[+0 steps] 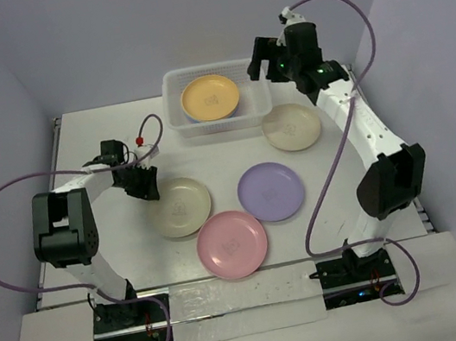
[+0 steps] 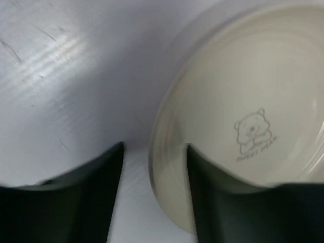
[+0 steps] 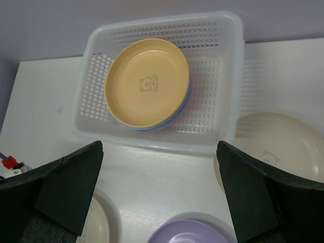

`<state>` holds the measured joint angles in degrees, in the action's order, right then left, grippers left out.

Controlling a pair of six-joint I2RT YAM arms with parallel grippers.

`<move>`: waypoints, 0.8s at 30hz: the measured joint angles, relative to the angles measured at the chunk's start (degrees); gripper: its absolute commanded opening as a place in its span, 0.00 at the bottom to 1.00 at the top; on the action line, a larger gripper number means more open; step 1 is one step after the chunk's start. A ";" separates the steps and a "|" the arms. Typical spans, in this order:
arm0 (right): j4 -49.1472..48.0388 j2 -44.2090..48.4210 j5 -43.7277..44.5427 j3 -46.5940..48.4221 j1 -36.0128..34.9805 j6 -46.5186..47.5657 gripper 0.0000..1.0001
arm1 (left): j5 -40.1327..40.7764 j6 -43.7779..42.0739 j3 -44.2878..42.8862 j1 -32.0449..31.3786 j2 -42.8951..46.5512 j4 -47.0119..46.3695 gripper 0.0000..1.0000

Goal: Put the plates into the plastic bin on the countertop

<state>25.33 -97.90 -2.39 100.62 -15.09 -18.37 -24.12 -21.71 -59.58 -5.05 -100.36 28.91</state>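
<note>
four plates (image 1: 232, 243) outside one bin (image 1: 172, 105)

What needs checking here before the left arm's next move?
1. The left hand straddles the left cream plate at its rim: ok.
2. Its fingers clamped on that rim: not ok, a gap shows beside the outer finger.
3. The right hand open and empty: ok.
4. The yellow-orange plate inside the plastic bin: ok, on top.
5. The right hand away from the bin: not ok, it hangs at the right rim.
</note>
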 measured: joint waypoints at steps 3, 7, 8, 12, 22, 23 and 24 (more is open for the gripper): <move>0.62 2.90 -1.92 -3.34 4.62 -0.33 1.00 | 0.39 0.83 -1.40 0.09 -2.07 -1.51 0.10; 1.00 3.83 -3.27 -9.83 14.01 -1.27 1.00 | -0.75 2.24 -1.87 0.50 -1.94 -2.25 0.00; 1.37 3.84 -3.19 -11.77 16.01 -1.51 1.00 | -0.82 2.43 -1.87 0.54 -1.90 -2.18 0.00; 2.60 3.80 -3.11 -18.45 21.68 -2.60 1.00 | -1.90 3.09 -1.87 1.88 -1.29 -1.11 0.00; 1.35 3.55 -3.77 -24.07 26.73 -3.73 0.99 | -4.24 1.13 -12.28 11.03 9.97 12.22 0.00; 0.91 3.36 -3.88 -24.45 26.98 -3.81 0.99 | -5.14 1.33 -15.23 10.75 10.91 13.52 0.00; 0.48 3.08 -4.02 -24.87 27.21 -3.90 0.99 | -6.10 1.70 -18.06 10.46 11.69 14.02 0.00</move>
<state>25.80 -94.82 -6.40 75.76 12.12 -22.27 -30.22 -20.01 -77.65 5.42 -88.67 42.93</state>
